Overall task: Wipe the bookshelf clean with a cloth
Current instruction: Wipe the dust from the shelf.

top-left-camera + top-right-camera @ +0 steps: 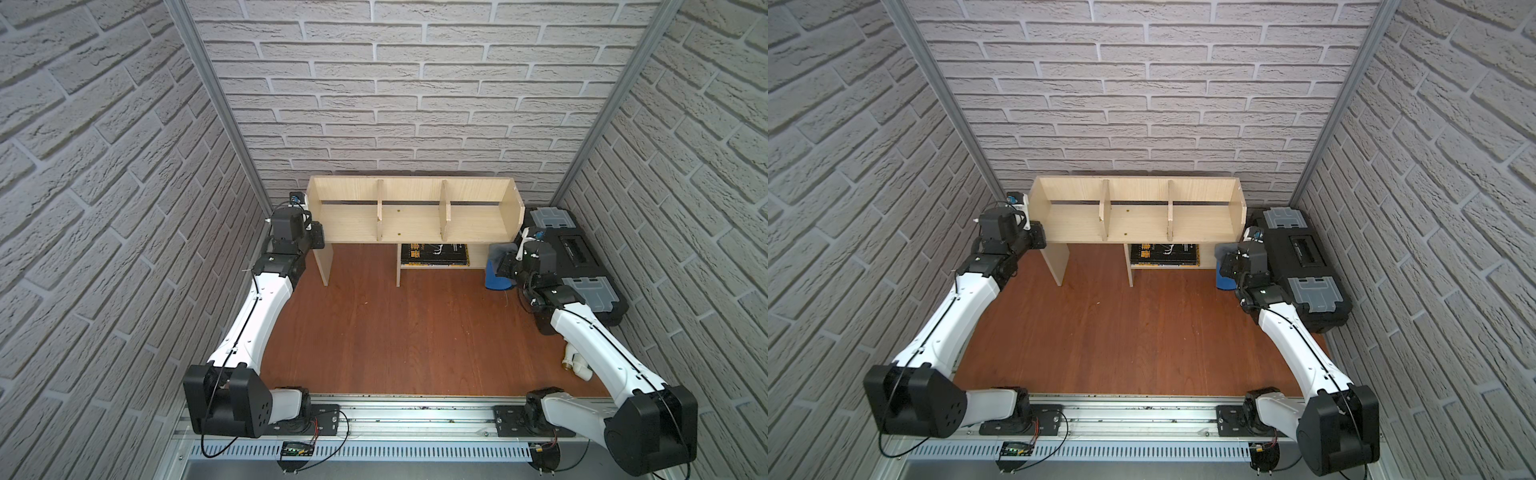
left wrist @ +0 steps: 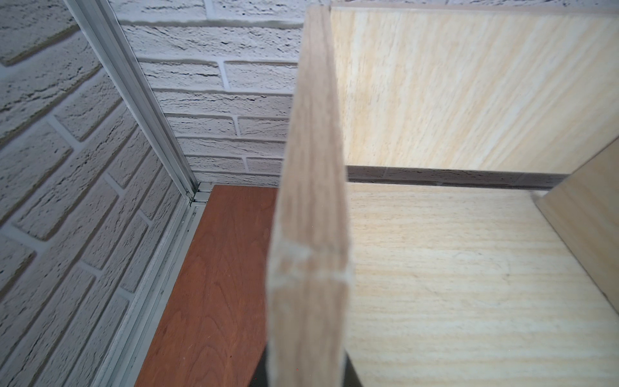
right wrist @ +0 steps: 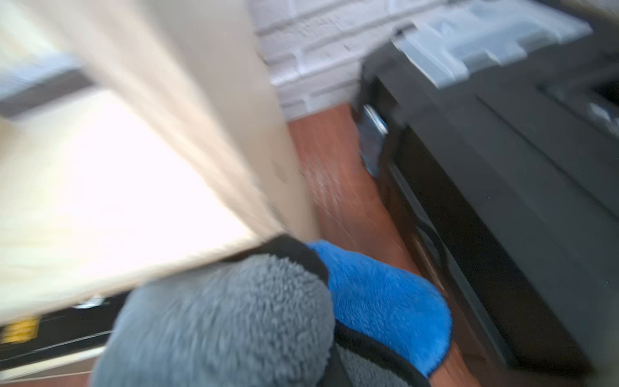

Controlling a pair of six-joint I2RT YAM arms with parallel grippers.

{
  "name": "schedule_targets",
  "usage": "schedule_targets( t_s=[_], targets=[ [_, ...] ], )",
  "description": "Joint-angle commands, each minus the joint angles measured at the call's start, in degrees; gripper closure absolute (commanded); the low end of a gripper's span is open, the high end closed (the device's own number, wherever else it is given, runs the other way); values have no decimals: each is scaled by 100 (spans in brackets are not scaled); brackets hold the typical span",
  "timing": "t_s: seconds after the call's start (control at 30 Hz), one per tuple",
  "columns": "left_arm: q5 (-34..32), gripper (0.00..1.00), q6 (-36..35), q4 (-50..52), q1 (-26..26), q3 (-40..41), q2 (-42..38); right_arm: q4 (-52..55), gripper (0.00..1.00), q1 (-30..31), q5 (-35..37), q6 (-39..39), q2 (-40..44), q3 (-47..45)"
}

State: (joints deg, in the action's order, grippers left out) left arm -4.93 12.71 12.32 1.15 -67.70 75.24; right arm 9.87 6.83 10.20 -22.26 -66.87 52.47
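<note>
Cloth (image 3: 234, 318), bunched grey and blue, sat clenched in the right gripper (image 1: 503, 264) beside the bookshelf (image 1: 411, 226); the left gripper (image 1: 318, 235) was clamped on its left side panel.

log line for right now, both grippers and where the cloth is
left gripper: shut on bookshelf left side panel | right gripper: shut on cloth | cloth: by right side panel's front edge, contact unclear

Clutter on a red-brown surface (image 1: 395, 332) between pale brick-pattern walls (image 1: 415, 104).
A black toolbox (image 1: 582, 249) with grey latches sits against the right wall; a dark book (image 1: 434, 254) with yellow lettering lies flat; a white pipe fitting (image 1: 582, 368) lies nearer the front.
</note>
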Motion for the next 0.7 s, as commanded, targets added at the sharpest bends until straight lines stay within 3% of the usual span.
schedule_targets(
  t_s=[0.0,0.2,0.4,0.67],
  targets=[
    [-116,100,118,-272,98,143,22,-168,97,127,-705,273,-193,354],
    [-19,100,44,-315,92,169,4,-384,97,777,-564,44,-265,471],
    [37,100,37,-321,86,174,31,-447,97,1837,-119,79,-500,788],
    [37,100,12,-322,94,170,70,-449,97,2993,103,64,-1679,1814]
  ],
)
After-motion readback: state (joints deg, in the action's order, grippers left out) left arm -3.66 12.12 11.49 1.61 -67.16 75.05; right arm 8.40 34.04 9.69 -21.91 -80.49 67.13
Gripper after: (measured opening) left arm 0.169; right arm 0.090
